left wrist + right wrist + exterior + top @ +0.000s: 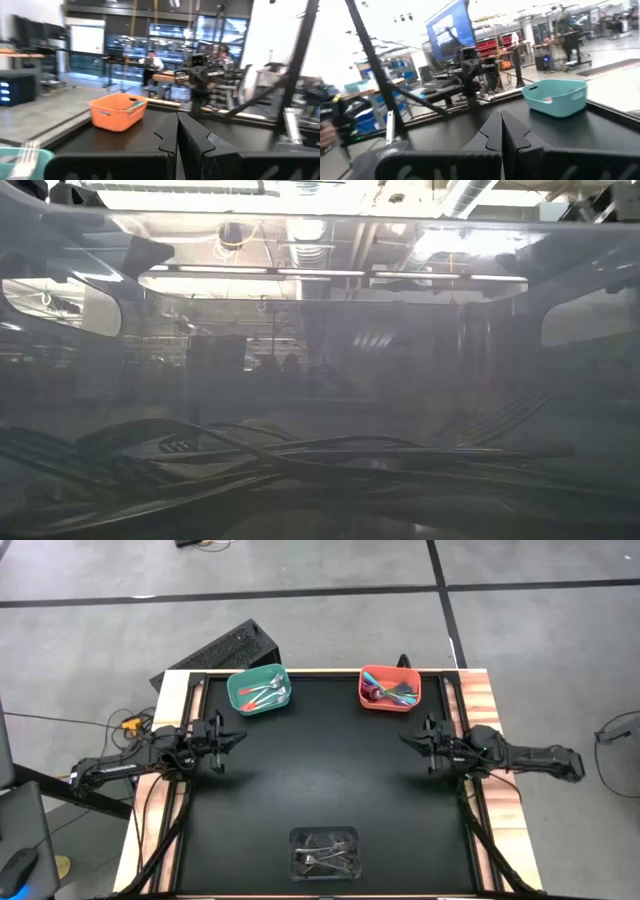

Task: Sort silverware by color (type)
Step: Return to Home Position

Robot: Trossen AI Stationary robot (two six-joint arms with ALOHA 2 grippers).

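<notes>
Both arms sit at the side edges of the table; the silverware lies in two bins at the far edge and a clear tray at the near edge.
The teal bin holds pale shiny pieces with pink handles, and the orange bin holds teal and dark-handled ones. The left gripper and right gripper hold nothing, fingers pressed together (clear only in the wrist views). The low view shows only grey cutlery through the clear tray.
</notes>
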